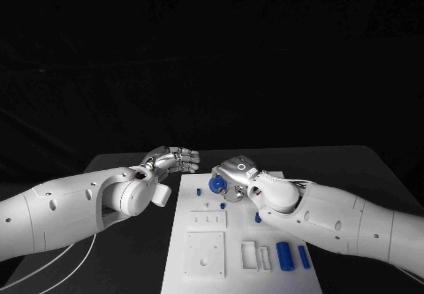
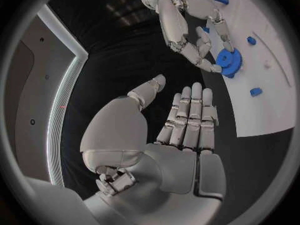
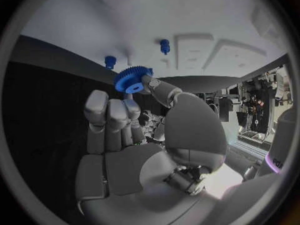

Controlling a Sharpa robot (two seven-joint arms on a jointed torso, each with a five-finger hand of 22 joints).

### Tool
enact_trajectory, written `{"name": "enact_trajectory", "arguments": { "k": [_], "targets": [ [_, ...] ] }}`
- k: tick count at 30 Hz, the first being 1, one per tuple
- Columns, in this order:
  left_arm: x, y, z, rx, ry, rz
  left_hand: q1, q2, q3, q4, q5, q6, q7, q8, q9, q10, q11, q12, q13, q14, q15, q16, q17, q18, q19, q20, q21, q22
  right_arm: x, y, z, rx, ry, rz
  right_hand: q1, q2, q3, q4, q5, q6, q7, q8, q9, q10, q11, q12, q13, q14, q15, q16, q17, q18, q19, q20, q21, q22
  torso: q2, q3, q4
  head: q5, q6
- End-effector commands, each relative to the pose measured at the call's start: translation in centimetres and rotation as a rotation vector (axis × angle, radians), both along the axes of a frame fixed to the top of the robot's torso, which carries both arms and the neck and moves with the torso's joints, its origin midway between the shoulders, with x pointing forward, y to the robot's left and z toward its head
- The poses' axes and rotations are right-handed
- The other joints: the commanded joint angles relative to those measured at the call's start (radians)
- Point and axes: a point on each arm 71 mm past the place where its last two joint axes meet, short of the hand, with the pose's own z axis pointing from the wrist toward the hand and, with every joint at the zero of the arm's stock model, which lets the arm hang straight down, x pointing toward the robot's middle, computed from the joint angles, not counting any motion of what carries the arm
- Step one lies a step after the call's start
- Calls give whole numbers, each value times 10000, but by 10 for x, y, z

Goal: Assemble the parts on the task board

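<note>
Blue gear (image 1: 216,183) pinched in right hand (image 1: 237,177) near task board (image 1: 291,277) far edge; left hand (image 1: 173,159) empty, fingers apart.

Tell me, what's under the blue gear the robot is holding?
The right hand pinches the blue gear over the white task board. It is held in the air, neither touching the board nor sitting on a peg.

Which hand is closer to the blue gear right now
The right. The right hand pinches the blue gear in its fingertips over the far end of the board. The left hand is off the board's edge, fingers open, holding nothing, apart from the gear.
</note>
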Motion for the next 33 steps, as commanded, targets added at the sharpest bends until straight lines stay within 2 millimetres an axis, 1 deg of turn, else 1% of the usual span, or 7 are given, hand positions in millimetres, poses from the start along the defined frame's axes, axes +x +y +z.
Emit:
{"name": "enact_trajectory", "arguments": {
  "k": [1,4,18,20,22,27,33],
  "targets": [
    [0,-1,1,-37,-76,-45,-51,-7,57,-14,63,-54,179,-55,14,-62,8,-53,-7,-10,50,-30,8,101,-68,-9,38,223,-1,2,-3,-293,-168,46,15,-86,31,36,-59,1279,71,-52,10,63,-21,-54,1,38,-43,-65,14,1004,77,-8,57,124,3,14,37,21,-47],
    [0,0,1,-33,-75,-26,-47,-12,58,-19,63,-55,179,-55,15,-62,9,-53,-7,-10,50,-31,9,101,-70,-10,39,223,0,3,-3,-336,-186,43,27,-107,34,35,-59,1278,71,-54,11,62,-22,-58,-3,39,-43,-67,15,1004,78,-7,58,124,14,7,55,28,-66],
    [-1,-3,2,-51,-78,-96,-43,-18,59,-27,61,-54,179,-56,19,-62,10,-50,-5,-11,50,-31,10,102,-71,-10,41,223,3,5,-6,-521,-165,-54,22,-130,21,48,-62,1272,73,-60,12,49,-20,-73,-18,42,-42,-72,15,1004,81,-1,60,124,15,5,51,101,-131],
    [-1,-4,2,-54,-80,-106,-42,-19,59,-28,60,-53,179,-56,19,-62,10,-50,-5,-11,50,-31,10,102,-71,-10,41,223,3,5,-7,-539,-154,-72,21,-131,20,50,-62,1272,73,-61,12,46,-20,-76,-22,42,-42,-72,15,1004,82,-1,60,124,25,4,69,97,-134],
    [-1,-4,2,-52,-83,-106,-43,-20,59,-28,60,-53,179,-56,20,-62,10,-50,-5,-11,50,-31,10,102,-72,-10,42,223,4,4,-8,-561,-142,-90,18,-134,16,54,-63,1271,73,-62,12,48,-19,-76,-21,43,-42,-73,15,1004,82,1,60,124,17,4,64,115,-155],
    [-1,-4,2,-54,-84,-123,-42,-21,60,-29,60,-53,178,-56,21,-63,10,-50,-5,-12,50,-32,10,102,-72,-10,43,223,7,3,-10,-628,-101,-182,9,-146,5,63,-63,1266,75,-66,13,33,-18,-89,-35,44,-40,-77,15,1004,82,4,59,124,25,-10,86,121,-176],
    [-1,-5,2,-55,-89,-132,-42,-22,60,-30,60,-52,178,-56,23,-62,11,-49,-4,-12,50,-32,10,102,-72,-9,44,223,10,2,-11,-692,-71,-251,10,-145,1,67,-61,1262,76,-69,13,29,-17,-93,-38,44,-40,-80,14,1004,83,6,58,123,24,-5,68,148,-189]
  ]
}}
